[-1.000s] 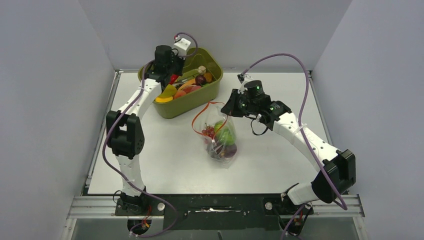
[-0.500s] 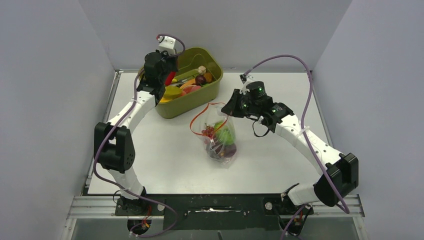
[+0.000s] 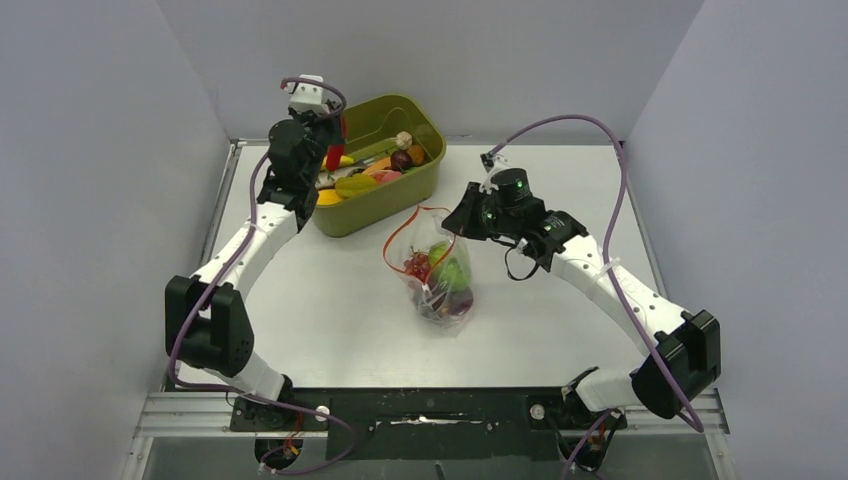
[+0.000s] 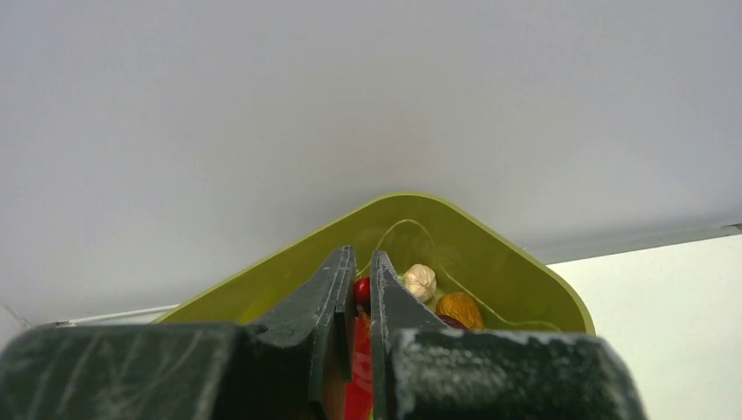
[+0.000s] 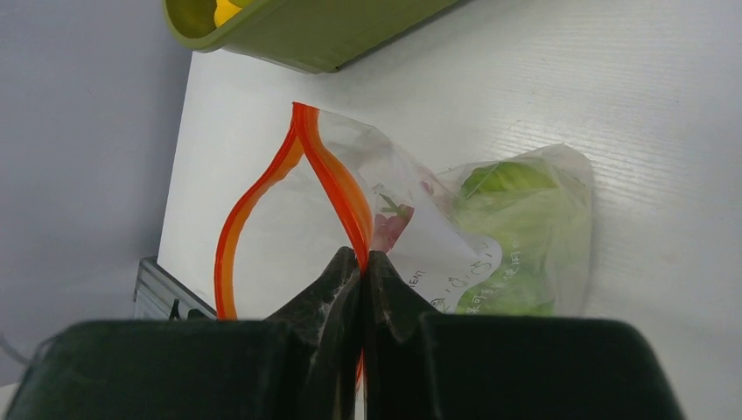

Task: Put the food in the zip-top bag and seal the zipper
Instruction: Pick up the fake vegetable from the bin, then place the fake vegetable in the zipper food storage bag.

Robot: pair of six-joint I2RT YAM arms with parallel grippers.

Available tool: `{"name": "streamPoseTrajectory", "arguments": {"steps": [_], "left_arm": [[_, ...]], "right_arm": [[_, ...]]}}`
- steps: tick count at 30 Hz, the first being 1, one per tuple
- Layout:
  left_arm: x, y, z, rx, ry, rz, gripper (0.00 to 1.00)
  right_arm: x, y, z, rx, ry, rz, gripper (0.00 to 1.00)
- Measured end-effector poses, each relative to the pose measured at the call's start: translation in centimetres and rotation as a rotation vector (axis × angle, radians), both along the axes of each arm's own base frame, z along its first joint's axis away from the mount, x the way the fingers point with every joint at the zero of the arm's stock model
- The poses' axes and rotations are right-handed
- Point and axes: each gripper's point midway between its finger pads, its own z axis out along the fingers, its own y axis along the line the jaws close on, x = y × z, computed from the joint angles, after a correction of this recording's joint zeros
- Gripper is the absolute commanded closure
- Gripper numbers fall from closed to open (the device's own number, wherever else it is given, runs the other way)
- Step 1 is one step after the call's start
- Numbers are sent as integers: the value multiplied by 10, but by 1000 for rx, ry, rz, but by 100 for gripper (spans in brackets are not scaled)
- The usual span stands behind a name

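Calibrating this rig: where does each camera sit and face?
Top external: above and behind the bases, looking down at the table; left arm and right arm show.
Left wrist: on the left gripper, facing the green tub, gripping red food.
Right wrist: on the right gripper, facing the zip-top bag, pinching its zipper.
Shared: all show the green tub.

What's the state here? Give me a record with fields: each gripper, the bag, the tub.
left gripper: shut on a red food piece, at the olive-green tub
right gripper: shut on the zipper
zip-top bag: on the table, mouth open, green food inside
tub contents: more toy food
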Motion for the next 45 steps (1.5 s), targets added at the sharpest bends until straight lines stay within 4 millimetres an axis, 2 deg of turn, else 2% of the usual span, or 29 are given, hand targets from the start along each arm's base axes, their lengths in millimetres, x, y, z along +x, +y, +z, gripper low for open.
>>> {"name": "streamPoseTrajectory", "arguments": {"steps": [4, 10, 16, 20, 27, 32, 37, 45], "left_arm": [[-13, 5, 4, -38, -11, 8, 100], [-35, 7, 35, -136, -54, -9, 100], [-74, 8, 65, -279, -82, -66, 100], [-101, 1, 75, -365, -75, -147, 100], [-154, -9, 65, -521, -18, -286, 100], [-182, -22, 53, -617, 41, -394, 100], [-200, -39, 37, -704, 114, -481, 100], [-214, -64, 18, -746, 198, -551, 100]], "right_arm": [[-5, 7, 0, -1, 0, 10, 100], [-9, 12, 0, -4, 0, 12, 100], [-9, 13, -1, -8, -3, 2, 100], [-9, 12, -1, -7, -2, -5, 100], [-12, 18, 1, 7, 6, -6, 100], [-14, 25, 5, 28, -3, 4, 100], [-16, 29, 7, 40, -4, 8, 100], [-19, 31, 12, 53, -16, 11, 100]]}}
